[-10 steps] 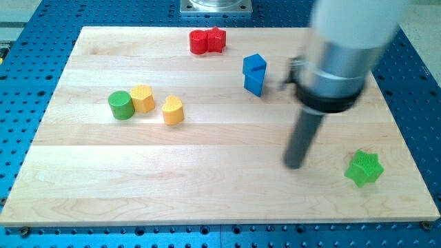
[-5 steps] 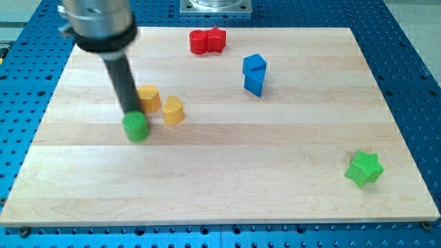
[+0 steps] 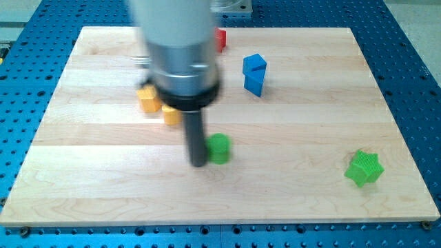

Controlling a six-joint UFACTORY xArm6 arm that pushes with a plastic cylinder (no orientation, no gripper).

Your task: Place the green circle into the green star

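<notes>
The green circle (image 3: 220, 148) lies near the middle of the wooden board, a little toward the view's bottom. My tip (image 3: 198, 164) rests just at its left side, touching or nearly touching it. The green star (image 3: 363, 168) sits far off at the view's lower right, near the board's right edge. The arm's body hides part of the board above the tip.
Two yellow blocks (image 3: 148, 100) (image 3: 171, 115) lie at the view's left of the rod, partly hidden by the arm. Two stacked-looking blue blocks (image 3: 254, 74) sit at upper centre-right. A red block (image 3: 220, 39) peeks out at the top.
The green circle has slid rightward and slightly down, from beside the yellow blocks to the board's middle. My tip has followed it, staying at its left.
</notes>
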